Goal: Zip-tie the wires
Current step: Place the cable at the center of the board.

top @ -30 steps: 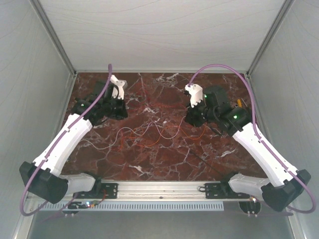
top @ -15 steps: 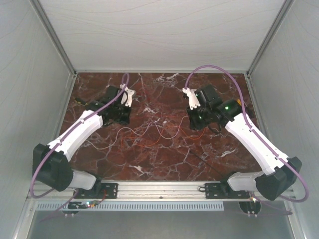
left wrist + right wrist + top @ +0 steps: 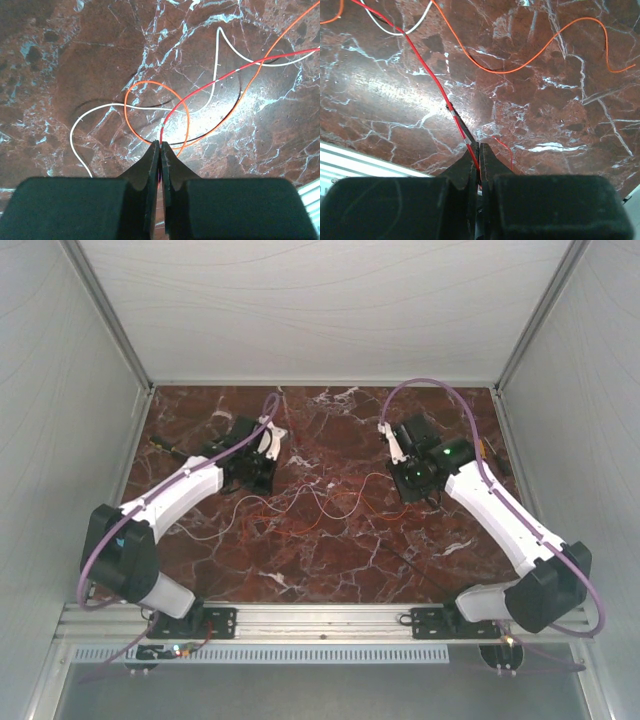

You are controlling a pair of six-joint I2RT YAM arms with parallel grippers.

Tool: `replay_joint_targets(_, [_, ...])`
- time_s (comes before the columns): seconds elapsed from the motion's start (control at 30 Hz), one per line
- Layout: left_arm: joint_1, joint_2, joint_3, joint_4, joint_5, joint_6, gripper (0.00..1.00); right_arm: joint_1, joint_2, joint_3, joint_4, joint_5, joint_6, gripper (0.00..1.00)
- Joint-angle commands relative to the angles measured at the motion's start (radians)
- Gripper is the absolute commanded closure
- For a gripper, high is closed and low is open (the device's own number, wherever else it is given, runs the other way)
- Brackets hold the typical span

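Observation:
The orange and white wires (image 3: 310, 502) lie in loose loops on the marble table between the arms. My left gripper (image 3: 258, 478) stands over their left end. In the left wrist view it (image 3: 160, 145) is shut on the red wire (image 3: 210, 82), beside an orange loop (image 3: 131, 112) and a white wire (image 3: 75, 132). My right gripper (image 3: 410, 485) is over their right end. In the right wrist view it (image 3: 479, 147) is shut on the red wire (image 3: 427, 70), with an orange wire (image 3: 500, 71) beyond. A thin dark strip (image 3: 415, 570), probably the zip tie, lies front right.
The dark red marble table (image 3: 330, 570) is walled in by grey panels at the left, back and right. A yellow-handled tool (image 3: 481, 448) lies behind the right arm, and a dark tool (image 3: 165, 448) lies at the far left. An aluminium rail (image 3: 320, 618) runs along the near edge.
My left gripper has swung right toward the table's middle. My right gripper has shifted a little right and toward the near edge while its wrist turned. The wire loops have hardly moved.

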Motion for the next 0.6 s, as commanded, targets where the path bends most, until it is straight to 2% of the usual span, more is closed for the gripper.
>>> replay_joint_targets(0.0, [-0.007, 0.027, -0.014, 0.047, 0.033, -0.002, 0.98, -0.016, 0.031, -0.024, 0.032, 0.035, -0.008, 1.00])
replay_joint_targets(0.5, [-0.014, 0.057, -0.053, 0.074, 0.104, -0.025, 0.79, -0.037, 0.124, -0.118, 0.138, 0.059, -0.016, 1.00])
replay_joint_targets(0.57, [-0.014, 0.050, -0.057, 0.074, 0.108, -0.028, 0.75, -0.037, 0.136, -0.130, 0.150, 0.048, -0.020, 1.00])
